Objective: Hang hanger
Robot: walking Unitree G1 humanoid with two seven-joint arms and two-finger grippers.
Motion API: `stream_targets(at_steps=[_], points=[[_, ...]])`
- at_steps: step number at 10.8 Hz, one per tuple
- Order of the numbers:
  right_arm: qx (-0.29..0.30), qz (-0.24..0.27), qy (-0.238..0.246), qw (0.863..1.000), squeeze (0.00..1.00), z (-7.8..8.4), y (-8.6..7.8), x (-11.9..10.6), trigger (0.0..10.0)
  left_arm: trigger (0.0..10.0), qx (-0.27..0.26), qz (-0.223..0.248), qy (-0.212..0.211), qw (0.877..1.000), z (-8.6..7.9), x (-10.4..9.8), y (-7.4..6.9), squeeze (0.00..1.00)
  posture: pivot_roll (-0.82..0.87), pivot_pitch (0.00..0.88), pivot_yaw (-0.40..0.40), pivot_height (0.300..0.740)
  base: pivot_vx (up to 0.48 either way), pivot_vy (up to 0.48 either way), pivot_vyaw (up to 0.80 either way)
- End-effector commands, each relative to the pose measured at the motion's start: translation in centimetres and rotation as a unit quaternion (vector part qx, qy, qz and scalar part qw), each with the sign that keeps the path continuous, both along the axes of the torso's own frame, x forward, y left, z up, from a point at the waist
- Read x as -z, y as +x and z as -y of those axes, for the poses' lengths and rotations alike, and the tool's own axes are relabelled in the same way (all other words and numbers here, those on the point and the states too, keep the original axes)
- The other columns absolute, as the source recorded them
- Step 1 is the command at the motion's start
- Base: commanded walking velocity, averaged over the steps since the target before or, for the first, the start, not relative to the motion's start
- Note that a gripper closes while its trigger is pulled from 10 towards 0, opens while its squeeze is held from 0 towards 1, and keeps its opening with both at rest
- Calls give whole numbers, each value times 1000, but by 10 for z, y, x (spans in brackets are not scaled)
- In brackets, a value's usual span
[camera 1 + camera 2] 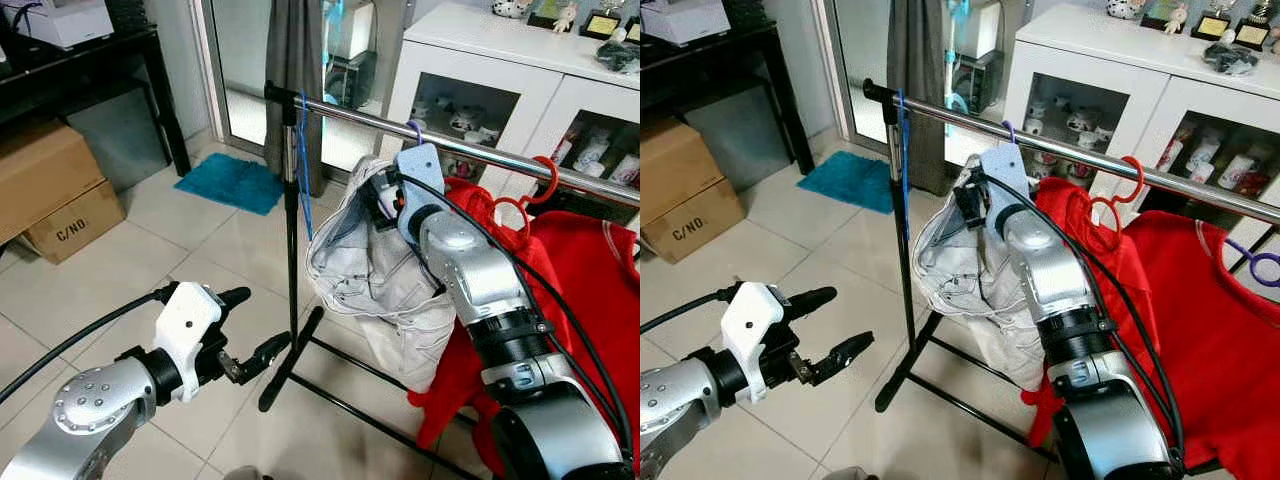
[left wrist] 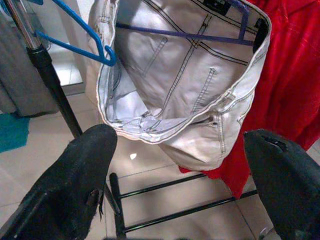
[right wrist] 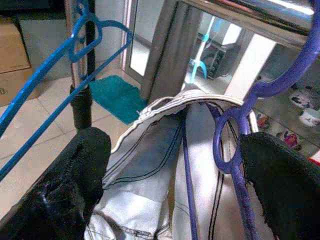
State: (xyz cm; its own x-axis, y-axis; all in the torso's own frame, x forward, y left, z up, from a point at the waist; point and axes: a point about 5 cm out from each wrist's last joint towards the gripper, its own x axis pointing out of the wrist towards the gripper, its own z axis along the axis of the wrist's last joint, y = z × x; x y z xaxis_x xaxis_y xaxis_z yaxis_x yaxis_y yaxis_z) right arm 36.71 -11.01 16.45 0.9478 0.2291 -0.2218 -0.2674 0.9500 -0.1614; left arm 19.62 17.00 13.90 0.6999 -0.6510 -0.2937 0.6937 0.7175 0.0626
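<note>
One purple hanger (image 3: 235,150) carrying pale jeans (image 1: 375,270) is seen hooked over the chrome rail (image 1: 470,145), next to red garments (image 1: 570,290). The right gripper (image 3: 175,175) is raised just beside the hanger's neck, fingers spread apart, nothing grasped. The left gripper (image 1: 250,330) is held low over the tiled floor (image 1: 200,240), released, near the rack's black upright (image 1: 292,230). A blue hanger (image 2: 75,35) is noted at the rail's end.
</note>
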Motion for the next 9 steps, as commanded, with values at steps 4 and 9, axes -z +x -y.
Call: stream_targets(at_steps=[4, 9], points=[[14, 14, 7, 1000, 0, -2, 9, -9, 10000, 10000, 6, 0, 5, 1000, -2, -2, 1, 0, 73, 0, -7, 740, 0, 0, 0], [12, -1, 13, 1000, 0, -8, 16, -1, 10000, 10000, 9, -4, 7, 1000, -2, -1, 0, 0, 77, 0, -6, 740, 0, 0, 0]])
